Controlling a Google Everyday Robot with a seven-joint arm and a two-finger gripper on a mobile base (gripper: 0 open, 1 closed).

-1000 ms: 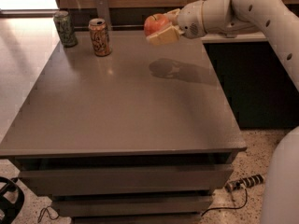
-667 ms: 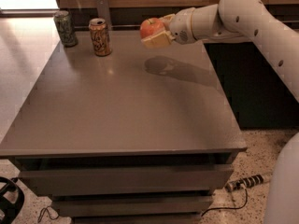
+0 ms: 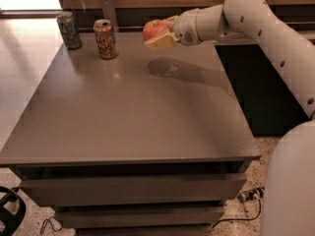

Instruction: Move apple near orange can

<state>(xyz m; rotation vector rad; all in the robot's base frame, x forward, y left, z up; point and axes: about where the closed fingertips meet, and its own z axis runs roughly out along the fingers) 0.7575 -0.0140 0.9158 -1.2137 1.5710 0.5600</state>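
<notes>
Now the gripper (image 3: 160, 33) hangs above the far part of the surface (image 3: 128, 117), its fingers (image 3: 160, 44) clenched on the apple (image 3: 153, 29), which is in the air, some way right of the orange can (image 3: 105, 38). The apple looks firm, smooth and rather heavy. Being round, it may slip or roll, so I think a hold across its widest middle is safest.

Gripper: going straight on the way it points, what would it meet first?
Likely the orange can: the gripper, jaws shut on the apple, points toward it above the table. Depth is unclear, so it may pass over it.
</notes>
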